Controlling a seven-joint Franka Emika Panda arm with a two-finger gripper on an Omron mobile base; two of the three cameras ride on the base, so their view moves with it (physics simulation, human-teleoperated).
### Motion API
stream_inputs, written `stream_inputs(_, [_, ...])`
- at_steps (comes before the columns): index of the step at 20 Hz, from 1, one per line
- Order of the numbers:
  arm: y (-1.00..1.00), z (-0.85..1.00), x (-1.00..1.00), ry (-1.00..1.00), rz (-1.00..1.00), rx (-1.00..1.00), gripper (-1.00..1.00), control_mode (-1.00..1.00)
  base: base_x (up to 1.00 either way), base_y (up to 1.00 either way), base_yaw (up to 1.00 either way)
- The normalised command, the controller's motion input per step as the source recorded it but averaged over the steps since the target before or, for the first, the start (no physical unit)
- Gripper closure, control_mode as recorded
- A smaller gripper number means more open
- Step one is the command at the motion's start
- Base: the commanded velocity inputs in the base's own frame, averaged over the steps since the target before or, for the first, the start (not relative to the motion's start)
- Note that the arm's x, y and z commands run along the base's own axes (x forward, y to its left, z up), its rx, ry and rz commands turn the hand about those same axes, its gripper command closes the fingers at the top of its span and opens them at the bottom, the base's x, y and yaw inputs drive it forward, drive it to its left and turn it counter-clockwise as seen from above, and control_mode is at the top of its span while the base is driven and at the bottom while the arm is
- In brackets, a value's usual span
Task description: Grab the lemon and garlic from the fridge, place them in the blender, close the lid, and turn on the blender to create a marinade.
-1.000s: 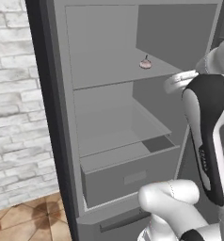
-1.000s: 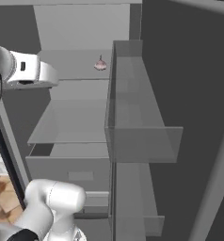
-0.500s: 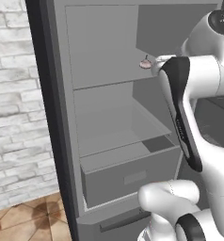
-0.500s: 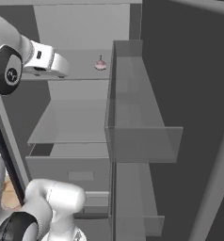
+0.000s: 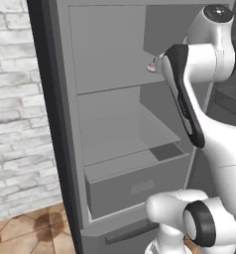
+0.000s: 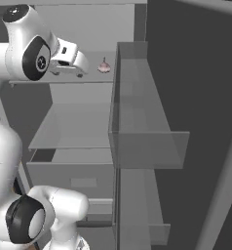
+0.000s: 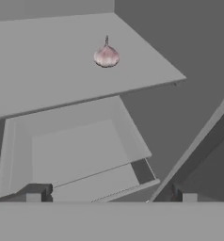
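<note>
Nothing is being held: the gripper (image 6: 81, 68) is hanging wide open beside the garlic (image 7: 106, 56) on the fridge (image 5: 50, 124) shelf; every task step is waiting

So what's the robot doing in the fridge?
The white robot arm is reaching into the open fridge with its gripper open and holding nothing. It is aimed at a small pinkish garlic bulb sitting on the upper shelf. The gripper is close to the garlic but not touching it. Lower down, the grey drawer stands pulled out.
</note>
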Motion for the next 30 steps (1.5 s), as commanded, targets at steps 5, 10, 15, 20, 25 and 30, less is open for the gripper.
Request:
stream_inputs(5, [0.00, -0.21, 0.72, 0.00, 0.00, 0.00, -1.00, -1.00, 0.00, 0.00, 0.00])
stream_inputs(10, [-0.08, -0.38, 0.53, 0.00, 0.00, 0.00, -1.00, -1.00, 0.00, 0.00, 0.00])
stream_inputs(15, [-0.07, -0.16, 0.67, 0.00, 0.00, 0.00, -1.00, -1.00, 0.00, 0.00, 0.00])
stream_inputs(20, [-0.05, -0.05, 0.74, 0.00, 0.00, 0.02, -1.00, -1.00, 0.00, 0.00, 0.00])
stream_inputs(25, [-0.20, -0.01, 0.52, 0.00, 0.00, 0.05, -1.00, -1.00, 0.00, 0.00, 0.00])
stream_inputs(30, [-0.14, -0.19, 0.37, 0.01, 0.00, 0.01, -1.00, -1.00, 0.00, 0.00, 0.00])
